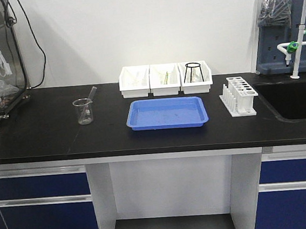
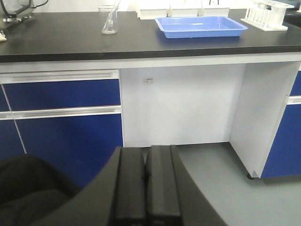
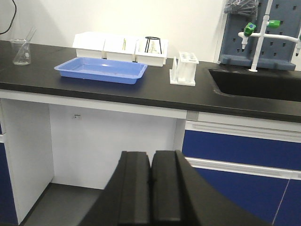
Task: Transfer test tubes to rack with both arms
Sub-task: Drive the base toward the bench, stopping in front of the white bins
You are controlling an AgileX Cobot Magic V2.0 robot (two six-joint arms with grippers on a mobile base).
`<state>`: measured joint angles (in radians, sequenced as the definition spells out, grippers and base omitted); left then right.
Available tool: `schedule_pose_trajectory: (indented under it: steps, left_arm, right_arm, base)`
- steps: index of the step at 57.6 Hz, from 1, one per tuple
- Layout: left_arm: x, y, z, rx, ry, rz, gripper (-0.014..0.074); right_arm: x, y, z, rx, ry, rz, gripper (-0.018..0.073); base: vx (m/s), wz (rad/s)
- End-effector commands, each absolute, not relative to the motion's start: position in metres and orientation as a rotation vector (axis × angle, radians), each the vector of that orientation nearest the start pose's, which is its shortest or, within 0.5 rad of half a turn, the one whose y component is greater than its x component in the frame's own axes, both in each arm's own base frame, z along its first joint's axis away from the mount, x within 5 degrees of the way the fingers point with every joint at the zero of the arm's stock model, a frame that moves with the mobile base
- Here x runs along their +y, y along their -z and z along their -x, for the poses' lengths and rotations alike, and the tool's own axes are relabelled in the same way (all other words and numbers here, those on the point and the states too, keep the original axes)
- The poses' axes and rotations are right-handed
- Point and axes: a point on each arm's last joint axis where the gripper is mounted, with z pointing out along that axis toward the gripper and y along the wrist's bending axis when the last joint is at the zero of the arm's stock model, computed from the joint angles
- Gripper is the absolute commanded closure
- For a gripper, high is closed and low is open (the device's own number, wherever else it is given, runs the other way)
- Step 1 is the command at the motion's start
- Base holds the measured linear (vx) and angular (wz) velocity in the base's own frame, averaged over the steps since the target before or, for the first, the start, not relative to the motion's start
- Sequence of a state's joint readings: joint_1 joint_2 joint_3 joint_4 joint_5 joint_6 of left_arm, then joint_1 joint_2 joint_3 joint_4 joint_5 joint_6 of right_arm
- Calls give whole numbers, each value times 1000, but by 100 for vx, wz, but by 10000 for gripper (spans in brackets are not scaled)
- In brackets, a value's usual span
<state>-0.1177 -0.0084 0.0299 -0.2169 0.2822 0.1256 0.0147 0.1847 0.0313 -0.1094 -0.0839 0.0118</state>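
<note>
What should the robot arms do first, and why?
Probably raise the left gripper toward the beaker. Both it and the right gripper hang below the counter, jaws shut, and a slim glass tube leans in that beaker.

A: State of left gripper (image 2: pixel 146 186)?
B: Black fingers pressed flat together, empty. Aimed forward, held low.
A: And right gripper (image 3: pixel 151 188)?
B: Same pose: fingers closed tight along one seam, gripping nothing, facing forward.

A small white plastic rack (image 1: pixel 239 96) with round holes stands upright near the counter's (image 1: pixel 52 135) right end. The black left gripper (image 2: pixel 146 188) and right gripper (image 3: pixel 151 188) are closed.
</note>
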Motion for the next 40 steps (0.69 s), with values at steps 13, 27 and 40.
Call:
schedule_pose_trajectory:
  steps: [13,27,40]
  left_arm:
    - [-11,-177,-55,1722,202,-42,617]
    - [-10,-177,-55,1726,187,-58,617]
    - [-10,-177,-55,1726,187,-58,617]
  right_arm:
    - [2,-201,-73,1551,66,108,567]
    - [2,-201,-73,1551,66,108,567]
    - [2,-201,-73,1552,67,108,567]
  base:
    - [0,0]
    - [0,0]
    - [0,0]
